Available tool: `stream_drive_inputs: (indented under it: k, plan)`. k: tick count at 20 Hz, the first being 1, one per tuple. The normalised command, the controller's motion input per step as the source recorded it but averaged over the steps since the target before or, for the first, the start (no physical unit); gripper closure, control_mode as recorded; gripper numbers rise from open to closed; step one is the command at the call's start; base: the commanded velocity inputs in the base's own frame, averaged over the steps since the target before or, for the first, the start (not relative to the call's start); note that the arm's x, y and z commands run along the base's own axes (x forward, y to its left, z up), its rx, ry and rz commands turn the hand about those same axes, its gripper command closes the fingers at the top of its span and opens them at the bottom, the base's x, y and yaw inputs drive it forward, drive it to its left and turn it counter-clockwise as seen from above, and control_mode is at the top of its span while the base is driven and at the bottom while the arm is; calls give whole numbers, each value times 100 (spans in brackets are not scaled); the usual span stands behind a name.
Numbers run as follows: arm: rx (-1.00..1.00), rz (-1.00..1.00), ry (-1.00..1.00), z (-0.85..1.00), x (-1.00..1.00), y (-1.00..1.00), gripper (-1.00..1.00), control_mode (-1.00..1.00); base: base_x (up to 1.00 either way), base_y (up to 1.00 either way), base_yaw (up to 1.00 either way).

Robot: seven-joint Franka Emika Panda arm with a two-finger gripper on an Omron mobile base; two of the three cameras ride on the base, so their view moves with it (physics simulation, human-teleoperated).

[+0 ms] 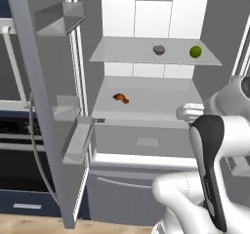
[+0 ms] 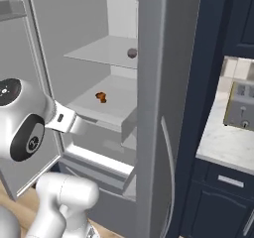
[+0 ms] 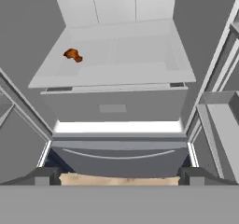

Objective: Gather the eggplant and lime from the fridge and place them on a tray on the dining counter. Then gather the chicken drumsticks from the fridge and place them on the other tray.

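Observation:
The fridge stands open in front of me. On its upper shelf (image 1: 122, 52) sit a dark rounded eggplant (image 1: 158, 49) (image 2: 132, 53) and, to its right, a green lime (image 1: 195, 51). One brown chicken drumstick (image 1: 120, 98) (image 2: 101, 97) (image 3: 73, 55) lies at the left of the lower shelf (image 3: 140, 55). My gripper (image 3: 119, 178) is open and empty, held in front of the fridge level with the lower shelf, well short of the drumstick. My hand (image 1: 189, 112) shows at the shelf's right front corner. The trays and the dining counter are out of view.
The left fridge door (image 1: 53, 106) with its bins (image 1: 78, 140) hangs open at my left, the right door (image 2: 158, 108) at my right. A closed drawer (image 3: 116, 108) sits under the lower shelf. An oven (image 1: 14, 145) stands left; a toaster (image 2: 240, 105) stands on a marble counter.

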Motion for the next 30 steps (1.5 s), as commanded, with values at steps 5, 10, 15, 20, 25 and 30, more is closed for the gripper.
stream_drive_inputs:
  k: [5,10,15,20,25,30]
  plan:
    - [0,0,0,0,0,0,-100,100,29,42,-2]
    - [0,0,0,0,0,0,-100,100,48,2,-5]
    - [0,0,0,0,0,0,-100,100,59,0,-2]
    - [0,0,0,0,0,0,-100,100,41,0,-6]
    - [0,0,0,0,0,0,-100,100,22,0,-5]
    - [0,0,0,0,0,0,-100,100,0,0,0]
